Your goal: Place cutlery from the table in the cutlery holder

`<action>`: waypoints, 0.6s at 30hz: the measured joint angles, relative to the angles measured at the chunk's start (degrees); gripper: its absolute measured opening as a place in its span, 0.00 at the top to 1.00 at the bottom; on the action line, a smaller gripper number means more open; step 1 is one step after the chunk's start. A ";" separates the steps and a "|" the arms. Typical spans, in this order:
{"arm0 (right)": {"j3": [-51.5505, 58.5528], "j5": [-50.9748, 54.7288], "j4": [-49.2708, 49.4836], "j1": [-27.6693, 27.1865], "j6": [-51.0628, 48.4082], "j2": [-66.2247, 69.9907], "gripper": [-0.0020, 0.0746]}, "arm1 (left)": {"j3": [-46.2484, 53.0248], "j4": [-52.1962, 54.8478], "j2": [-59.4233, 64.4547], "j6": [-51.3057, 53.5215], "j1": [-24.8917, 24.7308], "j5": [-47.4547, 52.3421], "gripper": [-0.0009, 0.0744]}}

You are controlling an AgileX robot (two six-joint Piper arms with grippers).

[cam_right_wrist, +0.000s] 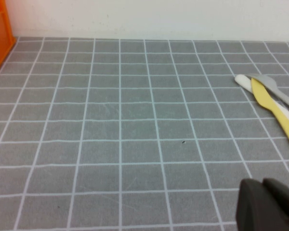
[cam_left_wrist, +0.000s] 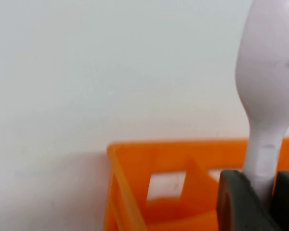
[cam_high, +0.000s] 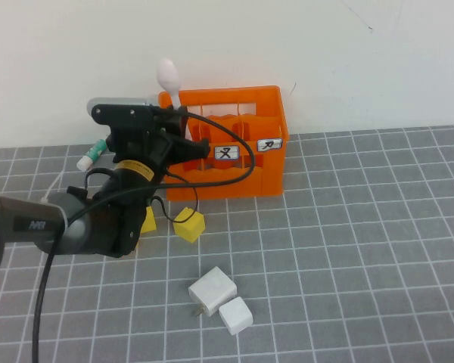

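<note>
Over the far-left corner of the orange cutlery holder (cam_high: 225,144), the left end effector (cam_high: 174,125) is clamped on the handle of the pale spoon (cam_high: 169,79), bowl upward, above the crate's rim. Well above the bare grey bench (cam_right_wrist: 135,139), the right end effector (cam_right_wrist: 269,204) shows only dark fingertips; I cannot tell their state.

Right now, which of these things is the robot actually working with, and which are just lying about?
Job in hand:
left gripper, closed on spoon
orange cutlery holder

Lying about:
yellow block
two white blocks
white-and-green tube
right gripper, well above table
</note>
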 joint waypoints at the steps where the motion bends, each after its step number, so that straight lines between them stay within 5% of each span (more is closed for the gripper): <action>1: 0.00 0.00 0.00 0.00 0.00 0.00 0.98 | 0.00 0.00 0.15 0.00 0.00 0.51 0.82; 8: 0.00 0.00 0.00 0.00 0.00 0.00 0.98 | 0.00 -2.56 -1.57 0.79 0.00 2.03 0.49; 11: 0.00 0.00 0.00 0.00 0.00 0.00 0.98 | 0.69 -3.77 -5.95 5.39 0.00 4.83 0.43; 14: 0.00 0.00 0.00 0.00 0.00 0.00 0.98 | 3.03 -5.61 -13.10 10.16 0.00 9.86 0.48; 18: 0.00 0.00 0.00 0.00 0.00 0.00 0.98 | 9.78 -6.56 -26.49 9.60 0.00 16.89 0.80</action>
